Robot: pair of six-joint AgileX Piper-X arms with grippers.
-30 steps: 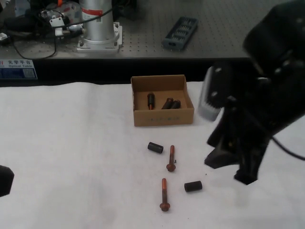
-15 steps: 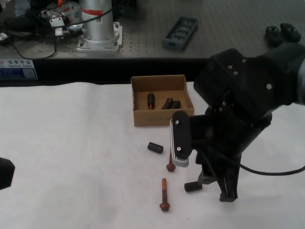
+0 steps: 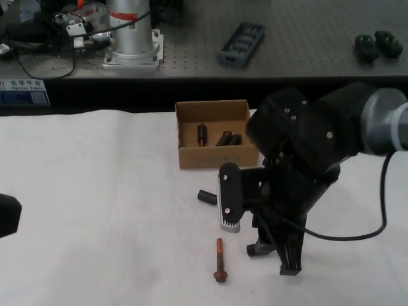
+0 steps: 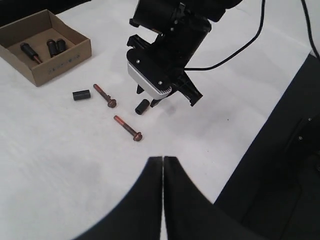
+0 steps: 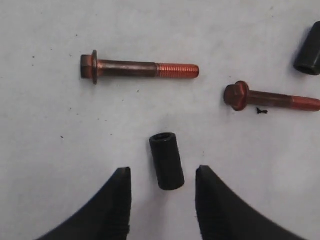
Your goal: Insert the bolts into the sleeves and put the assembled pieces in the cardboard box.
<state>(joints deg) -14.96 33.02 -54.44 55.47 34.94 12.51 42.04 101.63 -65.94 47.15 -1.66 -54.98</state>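
Two bolts (image 5: 137, 68) (image 5: 270, 98) loose in front of cardboard box (image 3: 217, 156) | right gripper (image 5: 161, 171) fingers apart, straddling black sleeve (image 5: 166, 160) in front of box | left gripper (image 4: 163, 162) pressed together, well off from box | box-front print illegible

High camera looks down from behind; wrist cameras share two loose sleeves.

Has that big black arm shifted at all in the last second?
Yes. The right gripper has swung leftward, closer to the cardboard box, and now straddles a loose sleeve.
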